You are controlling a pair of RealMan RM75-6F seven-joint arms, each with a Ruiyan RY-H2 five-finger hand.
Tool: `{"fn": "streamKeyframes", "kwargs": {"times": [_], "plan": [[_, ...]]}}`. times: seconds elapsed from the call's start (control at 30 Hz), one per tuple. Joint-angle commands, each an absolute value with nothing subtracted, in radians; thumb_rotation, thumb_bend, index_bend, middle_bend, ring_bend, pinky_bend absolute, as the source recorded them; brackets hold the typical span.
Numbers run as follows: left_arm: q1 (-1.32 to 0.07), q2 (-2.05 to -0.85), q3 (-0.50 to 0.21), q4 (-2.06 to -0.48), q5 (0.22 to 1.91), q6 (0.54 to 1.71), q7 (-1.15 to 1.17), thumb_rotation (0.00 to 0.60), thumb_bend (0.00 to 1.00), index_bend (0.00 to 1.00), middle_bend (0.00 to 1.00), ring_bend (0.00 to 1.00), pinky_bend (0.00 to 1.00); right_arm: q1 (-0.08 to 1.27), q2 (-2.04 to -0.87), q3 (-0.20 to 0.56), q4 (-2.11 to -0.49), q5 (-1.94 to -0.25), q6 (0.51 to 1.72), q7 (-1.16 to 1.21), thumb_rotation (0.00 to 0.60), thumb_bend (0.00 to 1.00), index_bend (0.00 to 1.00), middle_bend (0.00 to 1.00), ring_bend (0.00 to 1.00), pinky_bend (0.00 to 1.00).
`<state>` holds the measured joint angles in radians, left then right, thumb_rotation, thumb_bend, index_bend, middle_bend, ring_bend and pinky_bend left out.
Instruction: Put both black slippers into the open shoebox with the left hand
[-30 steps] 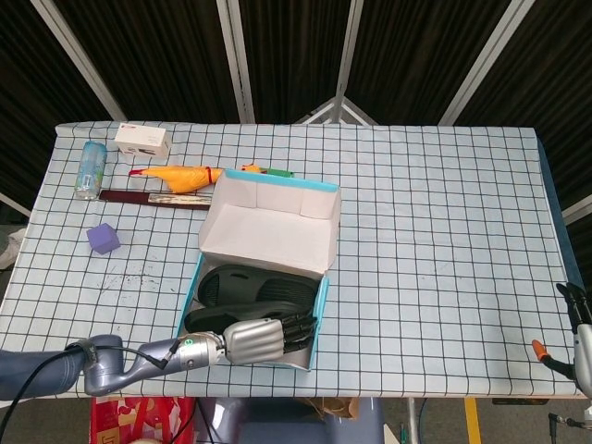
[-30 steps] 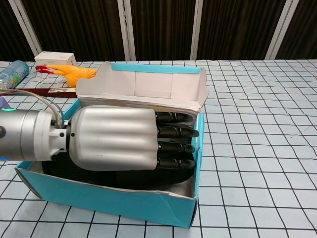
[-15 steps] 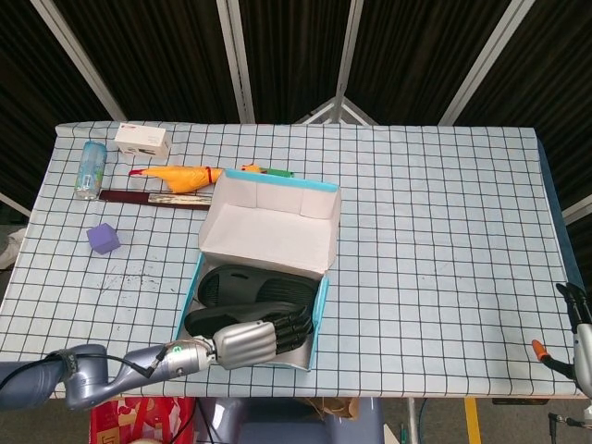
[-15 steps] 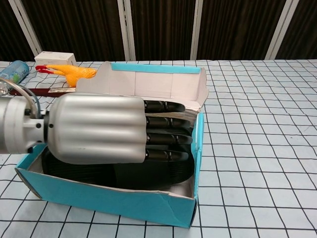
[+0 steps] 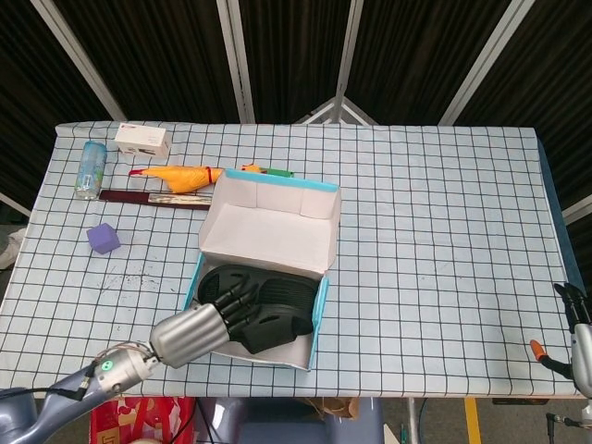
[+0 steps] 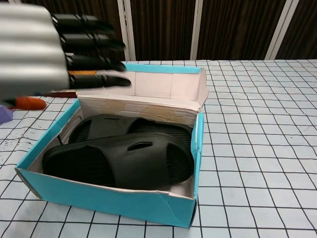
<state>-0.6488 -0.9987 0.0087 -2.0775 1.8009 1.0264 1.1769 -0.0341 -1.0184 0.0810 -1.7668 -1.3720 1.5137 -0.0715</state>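
Both black slippers [image 6: 119, 158] are seen lying inside the open shoebox [image 6: 106, 201] on the desk [image 5: 435, 231], so the task is judged essentially done. The left hand [image 5: 199, 328] is held above the box, fingers spread, holding nothing.

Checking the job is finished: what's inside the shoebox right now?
Two black slippers lie in the shoebox, the near one overlapping the far one, so part of the far slipper and the box floor are hidden. The left hand holds nothing.
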Motion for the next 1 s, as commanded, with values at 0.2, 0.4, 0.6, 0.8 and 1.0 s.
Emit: {"fn": "streamKeyframes", "kwargs": {"times": [0.2,0.4,0.6,0.8,1.0], "plan": [[-0.223,-0.929,0.084,-2.093,1.765,1.615,0.913,0.6,0.19,0.06,0.14,0.0,0.05,-0.029,-1.016,0.067,-1.754,-1.42,1.516,-0.058,0.6,0.25,0.12,0.12,0.17,0.14],[-0.084,-1.023,0.073,-1.923,1.665,1.791,0.633,0.6,0.18,0.06,0.09,0.0,0.05,-0.029,-1.015,0.055,-1.739,-1.469,1.529,-0.042,0.6,0.25,0.12,0.12,0.17,0.14],[-0.024,-1.089,0.023,-1.808,1.513,1.827,0.48,0.6,0.18,0.06,0.1,0.0,0.05,-0.029,-1.018,0.049,-1.729,-1.489,1.534,-0.044,0.6,0.25,0.12,0.12,0.17,0.12],[-0.038,-1.103,-0.015,-1.746,1.42,1.728,0.384,0.6,0.17,0.04,0.08,0.0,0.04,-0.025,-1.021,0.048,-1.718,-1.5,1.537,-0.051,0.6,0.25,0.12,0.12,0.17,0.11],[-0.05,-1.114,-0.043,-1.685,1.377,1.673,0.341,0.6,0.17,0.0,0.07,0.0,0.04,-0.022,-1.026,0.054,-1.72,-1.491,1.538,-0.066,0.6,0.25,0.12,0.12,0.17,0.11]]}}
